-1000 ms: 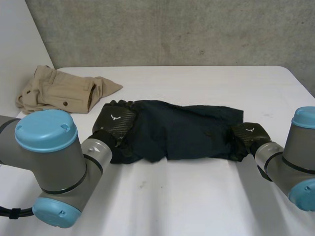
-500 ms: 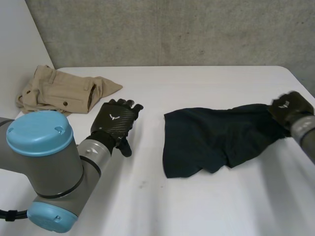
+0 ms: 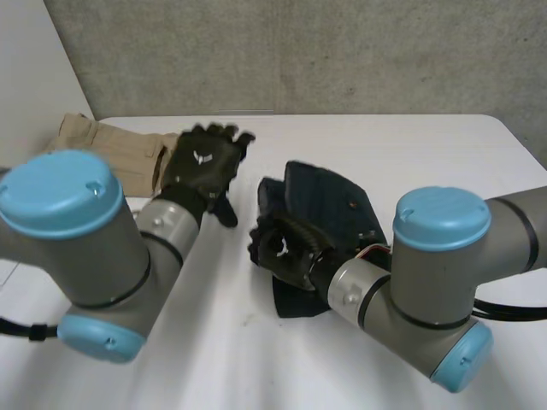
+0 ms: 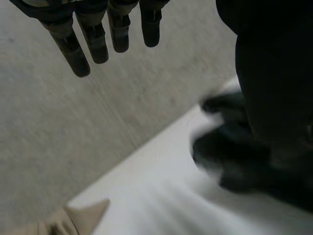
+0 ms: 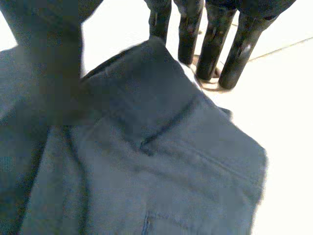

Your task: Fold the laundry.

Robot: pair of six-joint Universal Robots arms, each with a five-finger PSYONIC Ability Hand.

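1. Head view: the dark garment (image 3: 329,201) is seen bunched near the middle of the white table (image 3: 427,145). Its long axis runs roughly from the near edge toward the far one.
2. The right hand (image 3: 286,248) is held raised over the near part of that garment, on the side facing the left arm. The left hand (image 3: 203,158) is held raised and apart from it, in front of the beige garment (image 3: 102,145) at the far left corner.
3. In the right wrist view the right hand's fingers (image 5: 213,44) are seen straight and close together, curled round nothing. Their tips reach past a corner of the dark cloth to bare table, so the cloth lies under the palm and back toward the wrist. Whether the thumb touches the cloth cannot be told.
4. In the left wrist view the left hand's fingers (image 4: 93,39) are seen straight and empty, with the dark cloth off to one side, well apart from the fingertips.
5. The right hand is judged the nearer by far. For an edge to be gripped, its fingers would probably have to be drawn back over the corner and curled. The left hand would have to be brought across toward the garment's near end.
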